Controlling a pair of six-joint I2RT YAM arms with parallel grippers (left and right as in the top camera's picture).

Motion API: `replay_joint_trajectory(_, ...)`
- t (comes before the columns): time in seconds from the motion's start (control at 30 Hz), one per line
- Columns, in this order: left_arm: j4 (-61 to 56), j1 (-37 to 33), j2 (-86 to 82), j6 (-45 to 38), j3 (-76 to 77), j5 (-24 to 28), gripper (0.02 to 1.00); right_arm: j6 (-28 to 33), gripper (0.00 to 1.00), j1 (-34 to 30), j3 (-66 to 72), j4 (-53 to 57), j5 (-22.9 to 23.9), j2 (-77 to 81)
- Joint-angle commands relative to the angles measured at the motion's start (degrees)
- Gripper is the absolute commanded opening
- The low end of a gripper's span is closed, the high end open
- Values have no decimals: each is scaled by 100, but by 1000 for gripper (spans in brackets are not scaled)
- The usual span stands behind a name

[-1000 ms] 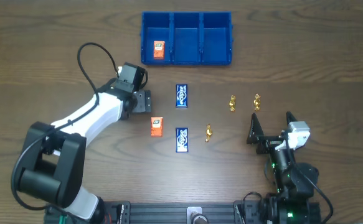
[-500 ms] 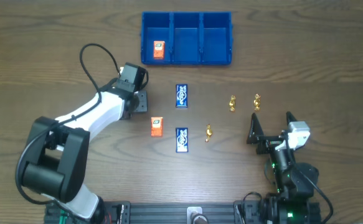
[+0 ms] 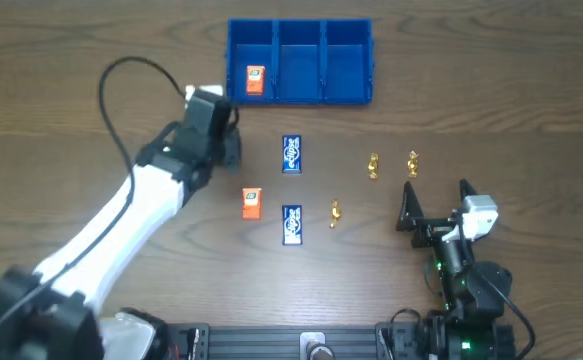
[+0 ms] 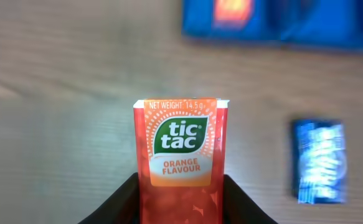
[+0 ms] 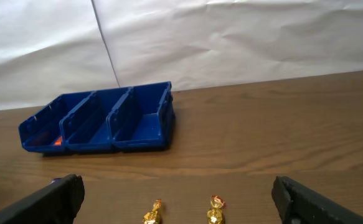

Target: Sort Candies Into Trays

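Closest to my base, my right gripper (image 3: 436, 200) sits at the right side of the table (image 3: 531, 90), released, its two fingers spread wide apart. To its left, around the middle of the table, lie a gold sweet (image 3: 335, 212), then the near blue packet (image 3: 291, 224), then a loose orange box (image 3: 252, 203). The three lie near one another without touching.

A little farther out, a second gold sweet (image 3: 373, 166) and a third gold sweet (image 3: 412, 163) lie side by side with a gap between them, ahead of my right gripper. About level with them and more to the left lies the far blue packet (image 3: 291, 155), straight beyond the near one.

Left of that packet my left gripper (image 3: 228, 150) hangs lifted above bare wood, at the end of the arm that stretches up from the left. It is clenched on the held orange box (image 4: 180, 162): one finger presses each long side, and the label faces my wrist camera. The held box is short of the tray, which lies beyond it.

Farthest off stands the blue tray (image 3: 300, 65), three compartments in a row. Its left compartment holds a sorted orange box (image 3: 255, 80).
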State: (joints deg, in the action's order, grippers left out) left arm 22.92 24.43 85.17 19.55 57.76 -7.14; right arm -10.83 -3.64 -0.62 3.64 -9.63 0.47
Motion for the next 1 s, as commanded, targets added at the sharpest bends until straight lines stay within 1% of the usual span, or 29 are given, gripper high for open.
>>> replay_joint_trajectory(0.03, 422, 249, 22, 57, 1749, -688, 303, 68, 1000, -28, 17, 9, -11, -31)
replay_joint_trajectory(0.1, 839, 177, 730, -127, 2914, -682, 303, 68, 1000, -28, 17, 9, -11, -31)
replay_joint_trajectory(0.23, 1646, 55, 2013, -142, 4492, -634, 305, 68, 998, -28, 17, 11, -11, -31)
replay_joint_trajectory(0.3, 2009, -26, 2815, -157, 5243, -492, 308, 68, 1000, -28, 17, 11, -11, -31)
replay_joint_trajectory(0.5, 1993, -295, 3757, -111, 5630, 181, 323, 68, 998, -28, 17, 9, -11, -31)
replay_joint_trajectory(0.77, 1873, -350, 3987, -149, 5630, 201, 336, 68, 996, -28, 17, 11, -11, -31)
replay_joint_trajectory(0.87, 1770, -350, 3987, -177, 5630, 304, 356, 68, 1000, -28, 17, 9, -11, -31)
replay_joint_trajectory(0.97, 1853, -350, 3958, -173, 5630, 393, 704, 68, 998, -28, 17, 11, -11, -31)
replay_joint_trajectory(1.0, 1915, -337, 3906, -173, 5628, 402, 759, 68, 1000, -28, 17, 9, -11, -31)
